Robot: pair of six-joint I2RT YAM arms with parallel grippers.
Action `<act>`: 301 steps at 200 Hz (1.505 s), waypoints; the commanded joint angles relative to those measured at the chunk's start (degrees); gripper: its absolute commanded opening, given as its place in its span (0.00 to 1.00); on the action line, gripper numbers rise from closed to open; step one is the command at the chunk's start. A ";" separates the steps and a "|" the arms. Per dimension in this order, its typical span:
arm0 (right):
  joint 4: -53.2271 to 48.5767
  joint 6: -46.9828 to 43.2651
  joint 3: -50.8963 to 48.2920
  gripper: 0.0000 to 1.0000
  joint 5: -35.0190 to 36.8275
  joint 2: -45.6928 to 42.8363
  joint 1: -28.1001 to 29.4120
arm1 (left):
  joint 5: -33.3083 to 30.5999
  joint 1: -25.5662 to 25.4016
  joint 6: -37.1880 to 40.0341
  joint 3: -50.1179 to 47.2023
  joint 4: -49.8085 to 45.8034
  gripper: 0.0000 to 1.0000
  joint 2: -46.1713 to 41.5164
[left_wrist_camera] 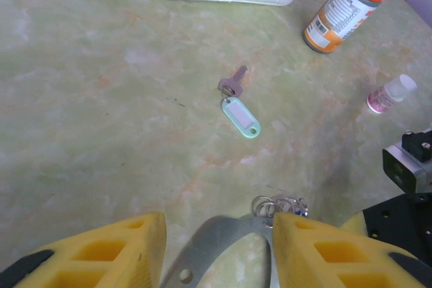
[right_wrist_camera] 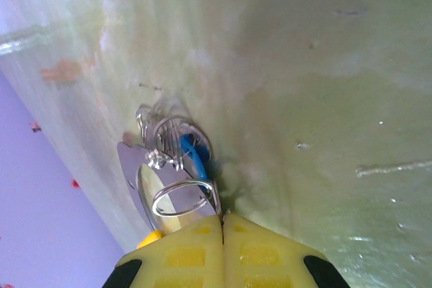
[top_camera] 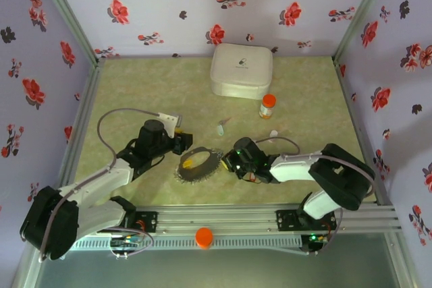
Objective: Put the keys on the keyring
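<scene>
The keyring (top_camera: 198,164), a flat grey hoop, stands tilted between the two arms. In the left wrist view the keyring (left_wrist_camera: 223,234) spans the gap of my left gripper (left_wrist_camera: 217,224) and lies beyond the yellow fingers (left_wrist_camera: 317,251), touching neither. A bunch of small silver split rings (left_wrist_camera: 280,206) hangs at its far edge. In the right wrist view that bunch carries a blue key (right_wrist_camera: 194,155). My right gripper (right_wrist_camera: 223,217) is pinched shut on the edge of one small split ring (right_wrist_camera: 181,197) beside the keyring's plate (right_wrist_camera: 131,166). A silver key with a pale green tag (left_wrist_camera: 241,116) lies loose on the table.
A white rounded box (top_camera: 241,70) sits at the back, with an orange-capped bottle (top_camera: 268,106) in front of it and a small white-capped vial (left_wrist_camera: 390,94) to the right. The tagged key (top_camera: 221,128) lies behind the ring. Flowered walls close in three sides.
</scene>
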 commanded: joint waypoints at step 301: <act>-41.05 -100.00 29.86 0.00 -9.79 -12.82 -0.73 | 47.07 2.54 -6.95 6.08 10.46 0.61 7.05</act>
